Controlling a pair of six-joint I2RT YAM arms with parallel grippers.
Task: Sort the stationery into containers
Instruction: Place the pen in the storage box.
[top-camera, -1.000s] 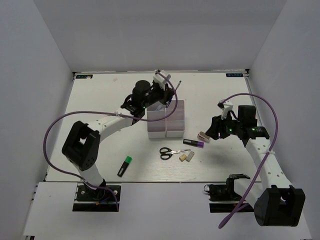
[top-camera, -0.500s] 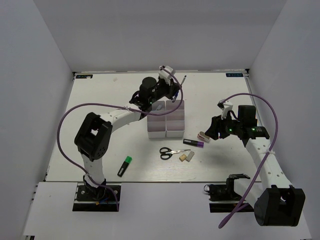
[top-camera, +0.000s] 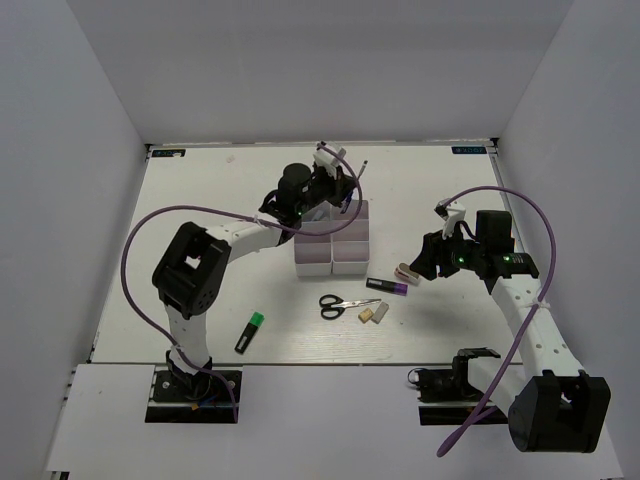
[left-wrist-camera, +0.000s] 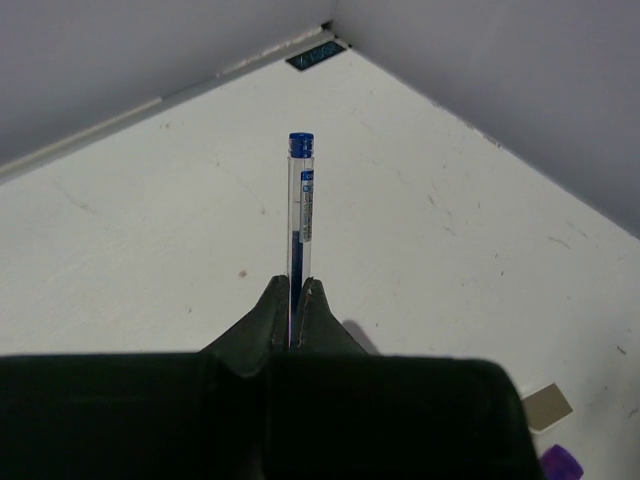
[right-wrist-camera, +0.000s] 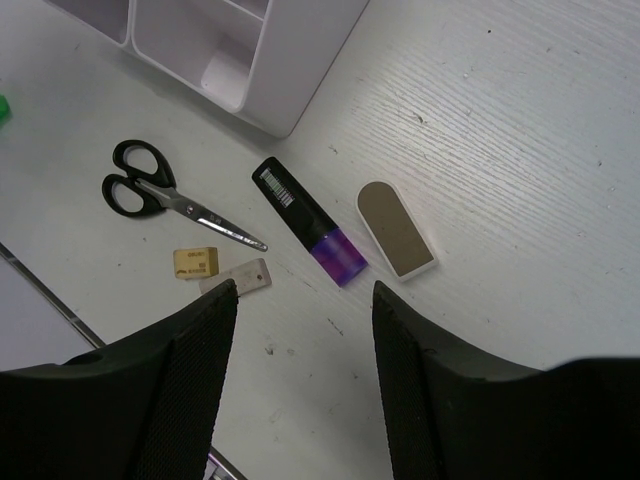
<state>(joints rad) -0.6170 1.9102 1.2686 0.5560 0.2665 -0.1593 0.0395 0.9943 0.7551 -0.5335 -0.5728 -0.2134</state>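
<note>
My left gripper (top-camera: 342, 186) is shut on a clear blue pen (left-wrist-camera: 301, 210) and holds it in the air over the back end of the white bins (top-camera: 333, 240); the pen sticks out past the fingertips (left-wrist-camera: 275, 300). My right gripper (right-wrist-camera: 303, 290) is open and empty, hovering over the purple marker (right-wrist-camera: 308, 221) and the pinkish-white clip-like piece (right-wrist-camera: 397, 229). The black-handled scissors (right-wrist-camera: 160, 192), tan eraser (right-wrist-camera: 195, 263) and grey eraser (right-wrist-camera: 238, 276) lie just left of it. The green-capped marker (top-camera: 250, 333) lies at the front left.
White walls close in the table on three sides. The bins' near corner (right-wrist-camera: 290, 60) shows in the right wrist view. The left arm's purple cable (top-camera: 200, 212) arcs over the table's left half.
My left arm has swung right and carried the pen a little right over the bins' back end. My right arm and the items on the table have not moved.
</note>
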